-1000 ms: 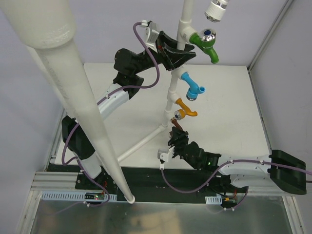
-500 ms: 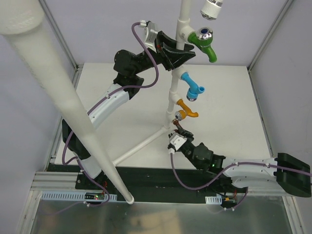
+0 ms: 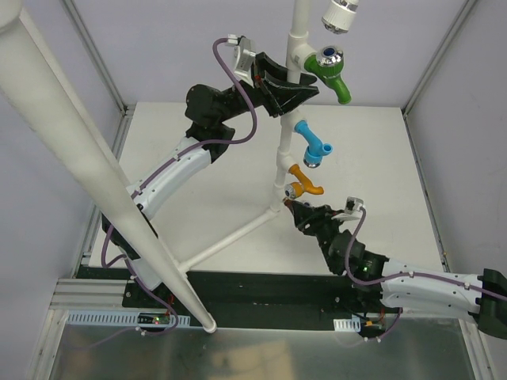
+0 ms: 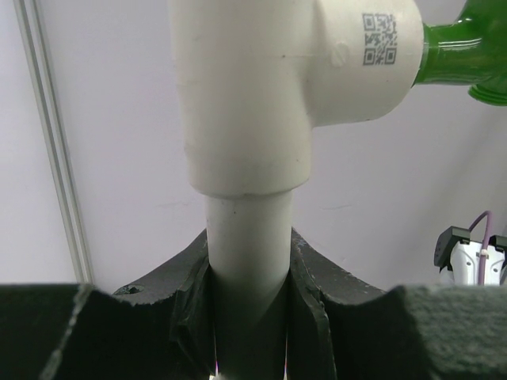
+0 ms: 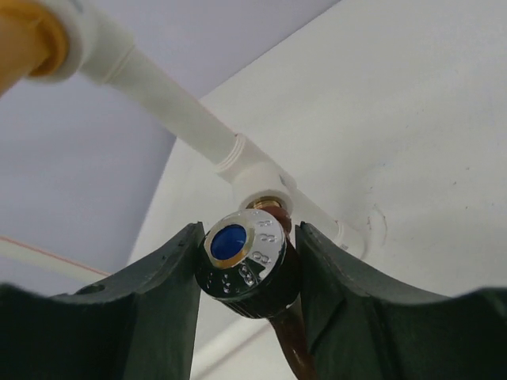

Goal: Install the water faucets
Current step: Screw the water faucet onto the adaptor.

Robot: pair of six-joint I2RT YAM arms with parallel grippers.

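A white PVC pipe frame (image 3: 279, 154) stands on the table. It carries a green faucet (image 3: 333, 71) at the top, then a blue faucet (image 3: 314, 147) and an orange faucet (image 3: 304, 184). My left gripper (image 3: 290, 89) is shut on the upright pipe (image 4: 245, 237), just below the white tee (image 4: 317, 71) that holds the green faucet (image 4: 463, 55). The brown faucet (image 5: 238, 253) sits lowest, its brass thread at a white tee (image 5: 257, 178). My right gripper (image 5: 245, 261) is shut on its chrome, blue-capped knob, one finger on each side. From above, that gripper (image 3: 295, 207) hides the brown faucet.
A thick white pipe (image 3: 95, 174) slants across the left foreground of the top view. A white fitting (image 3: 341, 14) hangs at the top. The frame's base pipe (image 3: 230, 233) runs along the white table (image 3: 372, 158). Enclosure walls stand close on both sides.
My right arm has shifted a little, and the wrist has rolled over. Its jaws opened and closed in again on the knob. The foreground pipe leaned further left.
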